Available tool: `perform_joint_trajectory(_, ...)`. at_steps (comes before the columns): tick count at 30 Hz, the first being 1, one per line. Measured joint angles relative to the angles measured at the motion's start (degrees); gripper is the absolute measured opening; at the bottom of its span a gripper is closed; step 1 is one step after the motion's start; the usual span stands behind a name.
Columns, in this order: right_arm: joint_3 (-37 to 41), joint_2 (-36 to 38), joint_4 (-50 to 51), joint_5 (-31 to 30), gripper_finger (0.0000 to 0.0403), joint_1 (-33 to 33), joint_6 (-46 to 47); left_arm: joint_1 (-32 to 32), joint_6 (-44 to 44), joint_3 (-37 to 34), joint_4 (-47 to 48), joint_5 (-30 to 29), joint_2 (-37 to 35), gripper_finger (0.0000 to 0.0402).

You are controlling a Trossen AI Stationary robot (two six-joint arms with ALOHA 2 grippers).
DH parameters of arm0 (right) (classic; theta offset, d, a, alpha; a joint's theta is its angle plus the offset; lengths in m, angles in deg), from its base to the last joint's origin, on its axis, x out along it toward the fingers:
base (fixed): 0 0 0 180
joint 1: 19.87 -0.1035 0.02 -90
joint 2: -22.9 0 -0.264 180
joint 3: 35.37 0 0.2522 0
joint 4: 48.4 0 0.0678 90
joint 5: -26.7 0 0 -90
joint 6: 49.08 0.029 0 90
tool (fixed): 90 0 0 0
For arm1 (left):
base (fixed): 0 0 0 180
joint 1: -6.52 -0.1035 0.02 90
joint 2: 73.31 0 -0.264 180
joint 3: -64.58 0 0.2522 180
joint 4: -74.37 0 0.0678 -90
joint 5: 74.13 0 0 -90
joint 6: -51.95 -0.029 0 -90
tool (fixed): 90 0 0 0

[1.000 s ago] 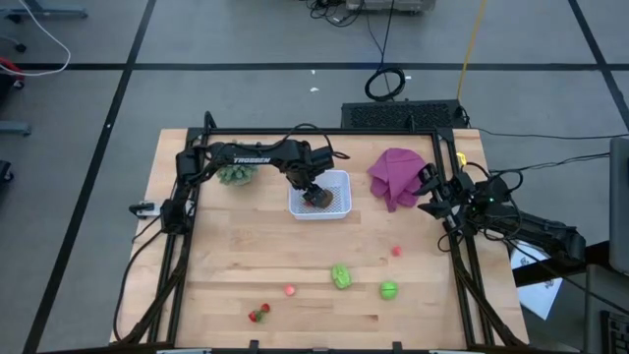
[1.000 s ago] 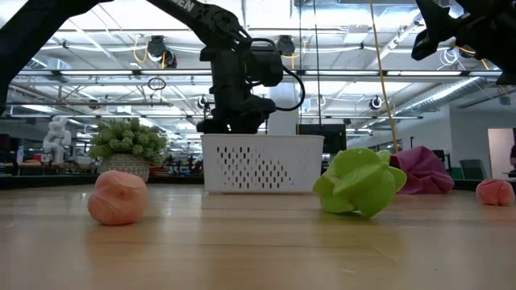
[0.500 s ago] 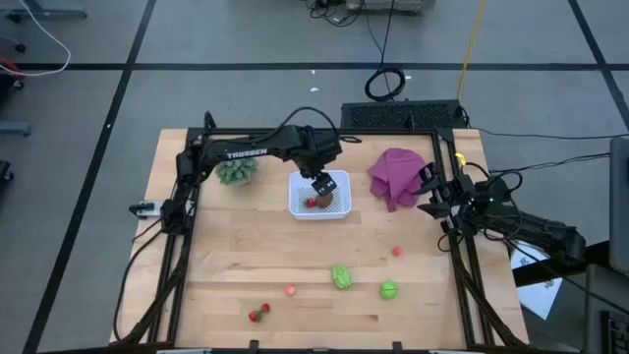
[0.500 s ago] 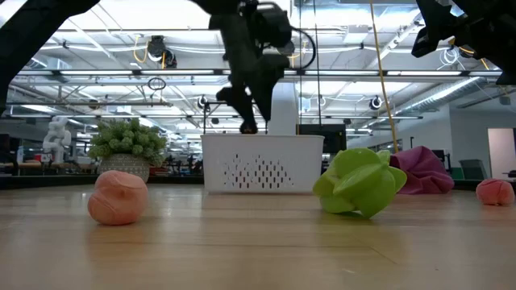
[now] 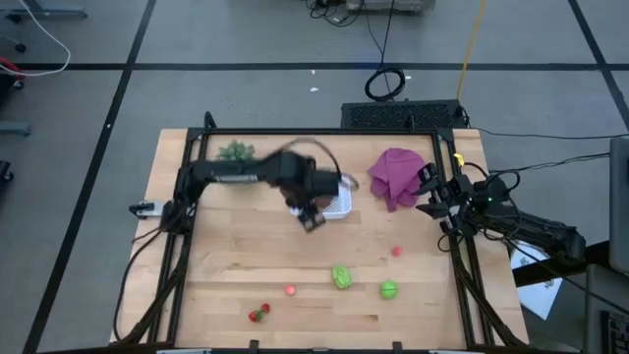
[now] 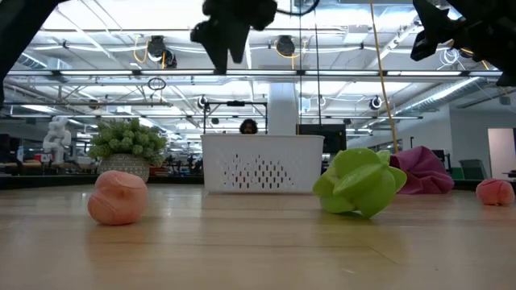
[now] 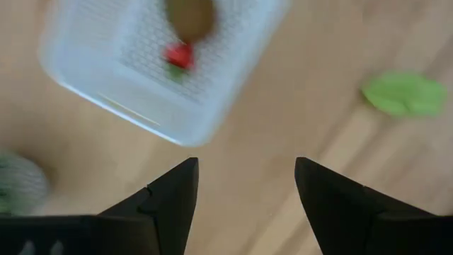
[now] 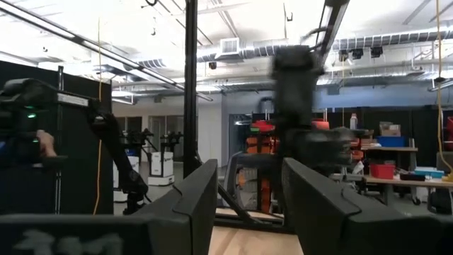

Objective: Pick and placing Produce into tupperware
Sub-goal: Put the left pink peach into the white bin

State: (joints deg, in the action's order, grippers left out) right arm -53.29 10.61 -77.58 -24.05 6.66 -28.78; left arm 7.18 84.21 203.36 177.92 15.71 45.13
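High view: one white tupperware (image 5: 337,204) at table centre-rear; on the wooden table (image 5: 226,265) two green pieces (image 5: 341,276), three red-pink bits (image 5: 397,252); purple cloth (image 5: 395,177) at 2 o'clock, spiky plant (image 5: 235,151) at 10. Low view: ceiling lights, open hall. Left wrist view: left gripper (image 7: 244,188) spread, empty; brown oval (image 7: 190,17) and one red bit (image 7: 180,55) lie inside the container. The left gripper, over the basket half a second ago, has swung to its 7 o'clock corner. Right wrist view: right gripper (image 8: 249,185) parted, parked at 3 o'clock.

Overhead and table-level cameras share the white tupperware (image 5: 334,204); wrist cameras look past their own jaws.
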Motion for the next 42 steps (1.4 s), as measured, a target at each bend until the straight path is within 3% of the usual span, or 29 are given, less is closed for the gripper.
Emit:
perform_joint_trajectory(11, 0.00, 0.01, 1.70, 0.02, 0.0151, -0.01, 1.86, 16.75, 21.13, -0.01, -0.30, -4.17, 0.04, 0.0239)
perform_joint_trajectory(16, 0.00, 0.01, 1.18, 0.02, 0.0151, 0.00, 3.21, 21.35, 25.39, -4.68, -8.79, -5.44, 0.07, 0.0239)
perform_joint_trajectory(28, 0.00, 0.01, 1.16, 0.02, 0.0151, 0.00, 6.01, 23.37, 35.95, -25.28, -26.47, 9.27, 0.12, 0.0239)
perform_joint_trajectory(32, 0.00, 0.01, 1.16, 0.03, 0.0151, 0.00, 6.03, 24.16, 36.10, -28.42, -33.63, 9.61, 0.08, 0.0239)
perform_joint_trajectory(42, 0.00, 0.01, 1.18, 0.04, 0.0151, -0.02, 6.01, 24.89, 37.50, -31.74, -34.99, 7.64, 0.06, 0.0239)
